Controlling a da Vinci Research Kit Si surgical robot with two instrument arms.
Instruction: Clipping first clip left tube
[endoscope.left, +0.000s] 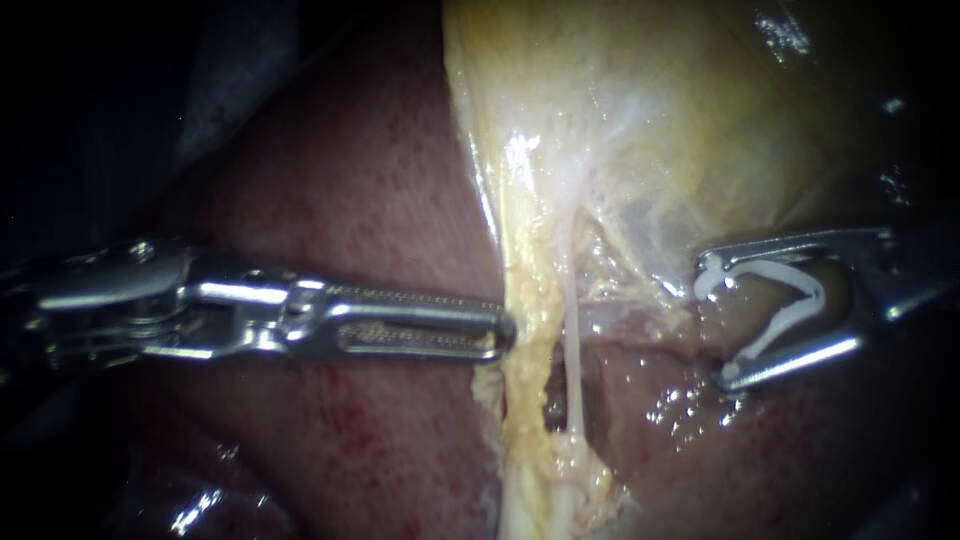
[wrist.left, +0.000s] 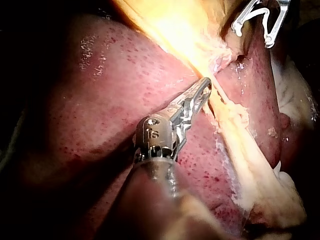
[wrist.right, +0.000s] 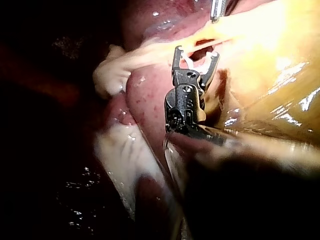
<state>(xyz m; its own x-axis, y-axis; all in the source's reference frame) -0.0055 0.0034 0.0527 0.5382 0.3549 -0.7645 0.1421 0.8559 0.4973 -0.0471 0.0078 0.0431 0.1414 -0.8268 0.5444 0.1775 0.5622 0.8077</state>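
The thin tube (endoscope.left: 572, 340), soft, slick and easily torn, lay bare mid-length, the place to clip. Beside it the left instrument (endoscope.left: 503, 335) pinched the fatty band (endoscope.left: 520, 270). Well clear of the tube, the right instrument (endoscope.left: 715, 320) carried a spread clip (endoscope.left: 780, 270).

I see the dark red liver (endoscope.left: 370, 180) as the bed: on it lie the yellow gallbladder (endoscope.left: 650, 120), a pale tissue band (endoscope.left: 522, 330) and a thin tube (endoscope.left: 573, 350).

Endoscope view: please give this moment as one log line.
left instrument: shut on yellow tissue | right instrument: holds open clip, short of tube | tube: unclipped
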